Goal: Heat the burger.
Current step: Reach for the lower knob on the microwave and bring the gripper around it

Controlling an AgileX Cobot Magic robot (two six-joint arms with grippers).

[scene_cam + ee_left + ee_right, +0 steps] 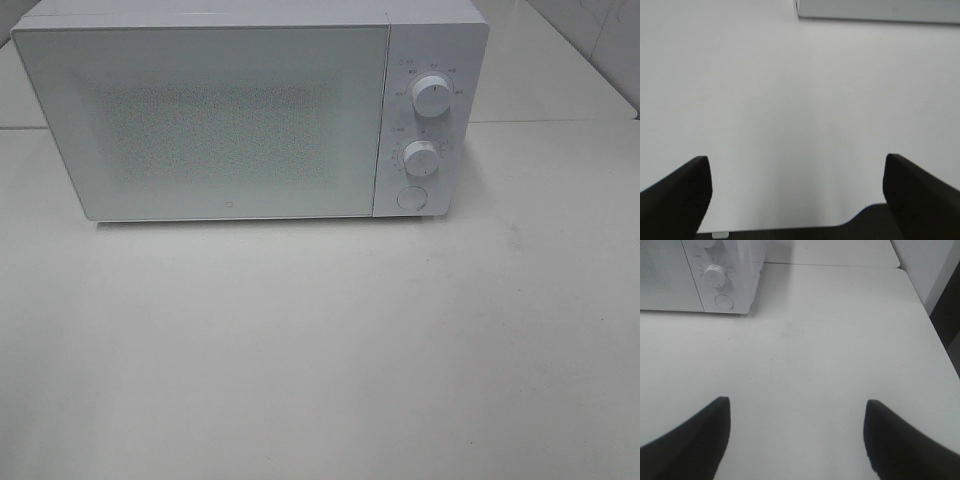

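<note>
The burger is out of view in every frame. A white microwave stands at the back of the white table with its door shut; two round knobs and a round button sit on its right panel. Neither arm shows in the high view. My left gripper is open over bare table, with the microwave's lower edge far ahead of it. My right gripper is open too, nothing between its dark fingers, and the microwave's control panel lies ahead of it.
The table's right edge shows in the right wrist view, with a dark gap beyond it. A seam between table sections runs behind the microwave. A tiled wall stands at the back right.
</note>
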